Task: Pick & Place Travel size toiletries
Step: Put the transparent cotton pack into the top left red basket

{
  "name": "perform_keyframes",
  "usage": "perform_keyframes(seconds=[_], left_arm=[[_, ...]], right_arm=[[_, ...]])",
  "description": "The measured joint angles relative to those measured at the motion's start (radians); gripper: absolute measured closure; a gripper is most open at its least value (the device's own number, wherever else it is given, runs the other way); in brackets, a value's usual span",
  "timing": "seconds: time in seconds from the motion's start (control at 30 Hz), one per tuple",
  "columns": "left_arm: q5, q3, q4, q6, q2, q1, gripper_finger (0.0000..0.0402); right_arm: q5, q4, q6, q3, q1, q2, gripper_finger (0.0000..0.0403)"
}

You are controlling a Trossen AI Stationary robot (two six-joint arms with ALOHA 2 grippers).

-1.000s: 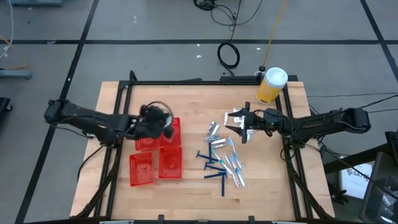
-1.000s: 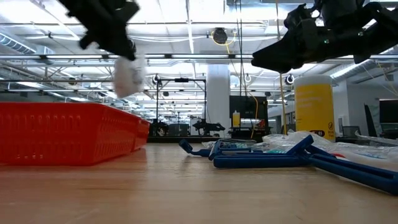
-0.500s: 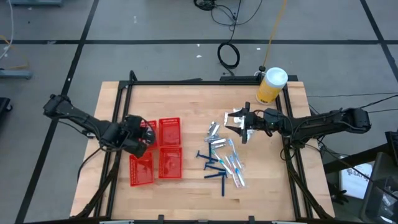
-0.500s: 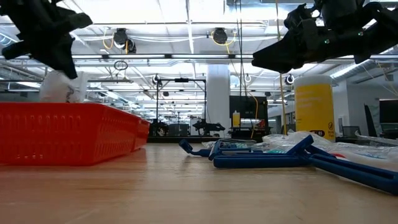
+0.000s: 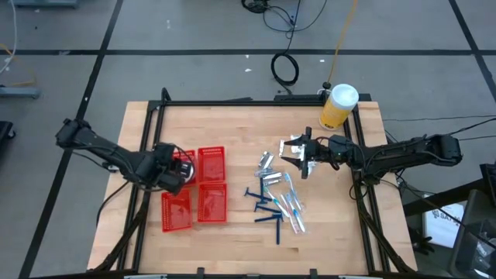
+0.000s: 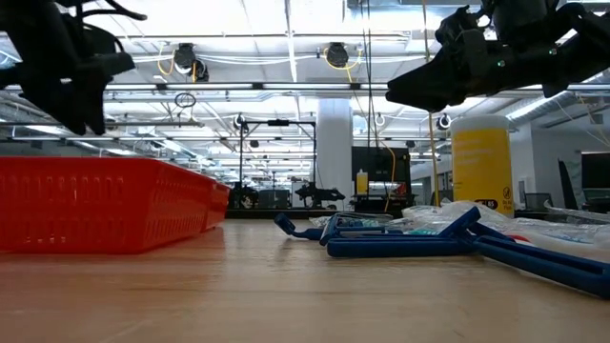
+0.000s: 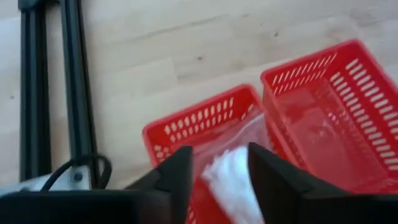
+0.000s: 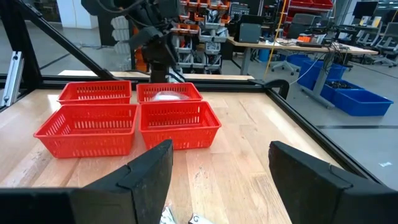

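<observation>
On wooden table (image 5: 240, 132), toiletries (image 5: 277, 198)

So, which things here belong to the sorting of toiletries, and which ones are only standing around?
Belong to the job:
- dark blue plastic razors
- clear-wrapped light-blue toothbrushes
- small silver tubes
- white plastic packet in a basket
- left gripper above that basket
- right gripper, waiting over the pile
- red mesh baskets, which receive the items

Only standing around:
- big yellow jar with white lid
</observation>
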Motion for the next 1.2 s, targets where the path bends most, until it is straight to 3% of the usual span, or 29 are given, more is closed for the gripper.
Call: perform_keyframes(seconds=[0.23,0.33,0.47,0.57,0.63,0.7,0.8,0.93,1.03,1.2], left_arm=[[-0.019,0.002,0.001,0.067,0.006,0.045,0.0144],[-0.078,0.015,0.002,0.081,0.000,0.053,0.0128],[-0.232,0.038,0.061,0.155,-0.002,0.053,0.0120],[-0.331,0.043,0.207,0.309,-0.003,0.055,0.0122],[-0.338,0.043,0.355,0.474,-0.002,0.067,0.0125],[-0.276,0.043,0.532,0.677,-0.002,0.091,0.0130],[-0.098,0.039,0.838,1.013,0.002,0.131,0.0139],[0.109,0.020,1.169,1.360,0.030,0.194,0.0155],[0.152,0.014,1.282,1.452,0.039,0.257,0.0166],[0.223,0.001,1.306,1.454,0.064,0.364,0.0173]], right_arm=[[0.008,-0.062,0.000,0.001,0.000,-0.003,0.0149],[0.135,-0.136,0.000,0.001,0.000,-0.016,0.0149],[0.357,-0.243,0.009,0.001,-0.001,-0.037,0.0149],[0.463,-0.396,0.114,0.034,-0.030,-0.040,0.0149],[0.475,-0.523,0.227,0.075,-0.068,-0.040,0.0149],[0.474,-0.629,0.320,0.104,-0.109,-0.026,0.0149],[0.462,-0.711,0.423,0.111,-0.177,-0.001,0.0149],[0.306,-0.723,0.490,0.112,-0.280,0.050,0.0149],[0.250,-0.717,0.516,0.111,-0.335,0.106,0.0149],[0.207,-0.719,0.523,0.108,-0.401,0.164,0.0149]])
